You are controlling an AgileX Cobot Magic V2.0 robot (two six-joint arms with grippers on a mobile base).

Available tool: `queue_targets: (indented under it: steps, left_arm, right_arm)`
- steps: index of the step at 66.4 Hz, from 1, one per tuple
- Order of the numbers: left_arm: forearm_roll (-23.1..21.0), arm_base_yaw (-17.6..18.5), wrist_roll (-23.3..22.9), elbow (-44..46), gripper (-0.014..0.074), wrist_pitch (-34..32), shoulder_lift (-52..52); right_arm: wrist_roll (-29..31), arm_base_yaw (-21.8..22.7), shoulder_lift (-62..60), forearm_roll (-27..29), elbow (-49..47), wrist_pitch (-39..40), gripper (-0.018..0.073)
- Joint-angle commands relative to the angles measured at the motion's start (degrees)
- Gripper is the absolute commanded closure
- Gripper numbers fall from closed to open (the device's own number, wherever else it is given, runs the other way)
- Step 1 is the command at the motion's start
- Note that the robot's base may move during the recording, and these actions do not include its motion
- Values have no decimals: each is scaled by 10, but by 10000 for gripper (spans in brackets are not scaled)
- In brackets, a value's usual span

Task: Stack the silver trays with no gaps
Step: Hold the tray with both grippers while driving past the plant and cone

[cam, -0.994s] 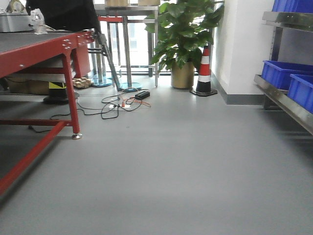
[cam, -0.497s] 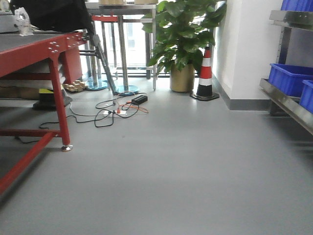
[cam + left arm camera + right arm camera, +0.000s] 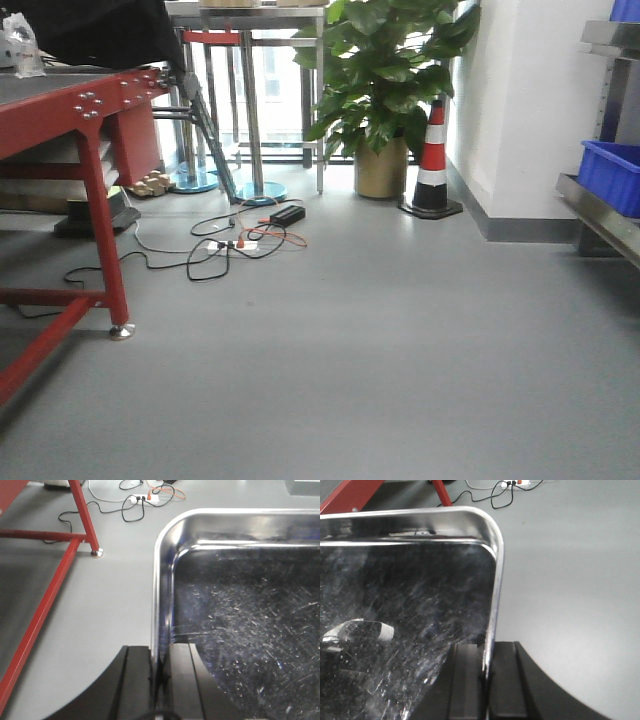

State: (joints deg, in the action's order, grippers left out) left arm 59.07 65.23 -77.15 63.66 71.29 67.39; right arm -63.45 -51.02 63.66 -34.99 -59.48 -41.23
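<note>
my left gripper (image 3: 160, 672), right gripper (image 3: 485, 672) clamped on silver tray (image 3: 240, 630) rim, opposite sides: level carry over floor (image 3: 115, 595), i judge.

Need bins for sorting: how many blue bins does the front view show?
2. One blue bin on the steel shelf at right; a sliver of a second blue bin at the top right corner. Others may be out of frame.

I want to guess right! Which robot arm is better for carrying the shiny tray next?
Neither alone: the left gripper is shut on the left rim of the silver tray, and the right gripper on its right rim, so both should probably carry it together.
</note>
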Motion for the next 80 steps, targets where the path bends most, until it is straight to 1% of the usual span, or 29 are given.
queue_targets:
  steps: [1,80]
  left_arm:
    - [7,7,0,2,610,-64,4]
    - [7,7,0,2,610,-64,4]
  right_arm:
    - [4,-10,-3,4,-6,147,574]
    - [4,-10,-3,4,-6,147,574]
